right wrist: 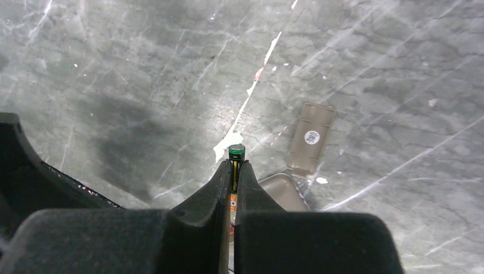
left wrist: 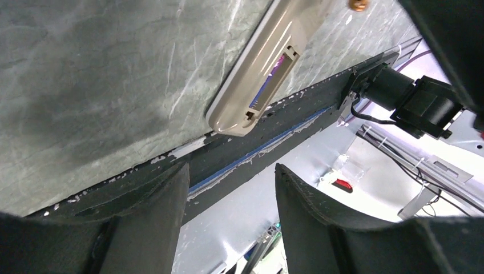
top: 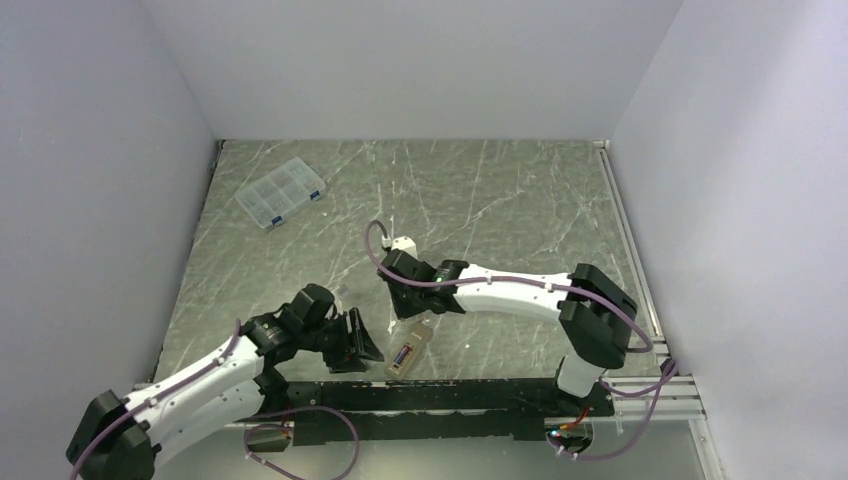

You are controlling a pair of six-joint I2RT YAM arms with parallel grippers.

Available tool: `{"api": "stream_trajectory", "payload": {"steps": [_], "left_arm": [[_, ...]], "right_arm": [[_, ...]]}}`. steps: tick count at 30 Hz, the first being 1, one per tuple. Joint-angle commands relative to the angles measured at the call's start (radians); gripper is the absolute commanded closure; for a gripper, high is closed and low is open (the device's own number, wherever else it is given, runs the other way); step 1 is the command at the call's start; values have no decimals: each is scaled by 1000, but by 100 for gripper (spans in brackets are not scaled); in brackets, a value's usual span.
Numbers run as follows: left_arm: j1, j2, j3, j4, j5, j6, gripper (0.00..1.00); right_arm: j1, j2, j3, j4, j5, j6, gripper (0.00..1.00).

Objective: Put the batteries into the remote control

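Right fingers (right wrist: 212,197) tight on battery (right wrist: 236,161), beside remote control (right wrist: 283,192)

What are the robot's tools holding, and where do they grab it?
The right tool pinches a slim cylindrical battery with a green end by its sides, with that end sticking out beyond the grip. The open left tool holds nothing.

Clear compartmented box (top: 281,193): far-left corner of the tabletop (top: 520,200), skewed to both edges. Tabletop is grey marble pattern with white veins. Small flat beige cover piece (right wrist: 311,138) lies flat on it, round white sticker facing up. Black strip (left wrist: 240,154) runs along the near edge, its surface chipped. Plain white walls (top: 400,60) left, far and right.
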Motion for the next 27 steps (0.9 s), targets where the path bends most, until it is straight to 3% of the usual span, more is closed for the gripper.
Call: {"api": "stream_trajectory", "payload": {"steps": [1,13,27], "left_arm": [[1,86,-19,186,69,-46,38],[-18,320,-42,380,142,-91,38],[-60,323,-70,409,139,-132,33]], "right_arm": [[-23,-59,-47,17,26,-94,100],[-51,-62,-89,9,46,-252,100],[-69,-47,-140,27,43,-300,100]]}}
